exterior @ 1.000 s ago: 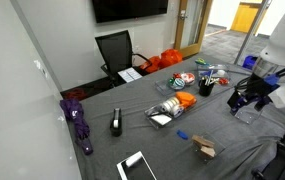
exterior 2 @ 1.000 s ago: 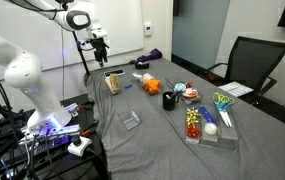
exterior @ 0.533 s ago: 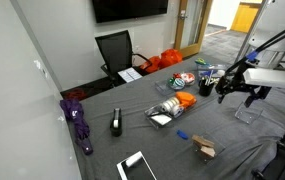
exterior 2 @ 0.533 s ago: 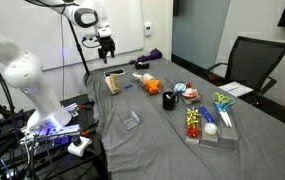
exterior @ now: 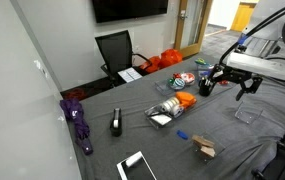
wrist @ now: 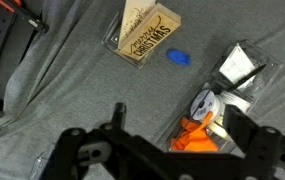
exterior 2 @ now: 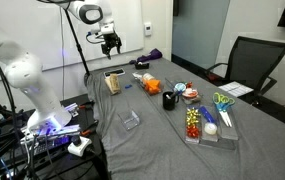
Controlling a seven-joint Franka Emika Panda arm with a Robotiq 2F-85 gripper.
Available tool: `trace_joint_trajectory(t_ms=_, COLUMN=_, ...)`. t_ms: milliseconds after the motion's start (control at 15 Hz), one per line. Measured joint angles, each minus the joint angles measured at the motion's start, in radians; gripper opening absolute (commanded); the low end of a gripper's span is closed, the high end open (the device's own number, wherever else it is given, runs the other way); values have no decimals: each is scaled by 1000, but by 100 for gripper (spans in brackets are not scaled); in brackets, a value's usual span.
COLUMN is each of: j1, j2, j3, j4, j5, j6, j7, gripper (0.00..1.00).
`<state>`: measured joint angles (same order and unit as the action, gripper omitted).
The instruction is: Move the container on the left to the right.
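The container (exterior: 177, 103) is shallow clear plastic with orange items and a dark-and-white roll inside. It lies mid-table and also shows in an exterior view (exterior 2: 149, 84). In the wrist view the container (wrist: 204, 122) lies between and below my fingers. My gripper (wrist: 178, 140) is open and empty. It hangs in the air above the table in both exterior views (exterior: 232, 80) (exterior 2: 110, 42), apart from the container.
A clear box with a white card (wrist: 240, 68) lies next to the container. Also on the table are a dark cup of pens (exterior: 207, 86), a plain clear box (exterior: 250, 113), wooden stamp blocks (wrist: 147, 30), a blue piece (wrist: 179, 58), a tray of items (exterior 2: 207, 122), and a purple umbrella (exterior: 79, 120).
My arm has swung up and away from the plain clear box toward the middle of the table. The gripper stays open and the objects have not moved.
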<state>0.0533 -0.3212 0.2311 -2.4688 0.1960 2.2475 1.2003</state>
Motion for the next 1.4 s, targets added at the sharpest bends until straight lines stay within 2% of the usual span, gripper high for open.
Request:
trace_joint_trajectory(t_ms=467, j1=0, j2=115, j3=-13, j4=73, j5=-8, j6=100, j7=171, gripper=100)
trace_joint_trajectory(t_ms=1133, j1=1, j2=146, j3=-21, j4=100, j5=-11, j6=104, j7=209, gripper=100)
trace_joint_trajectory(t_ms=1400, j1=-1, j2=192, j3=-23, j4=101, j5=-114, j6=133, j7=391, gripper=100)
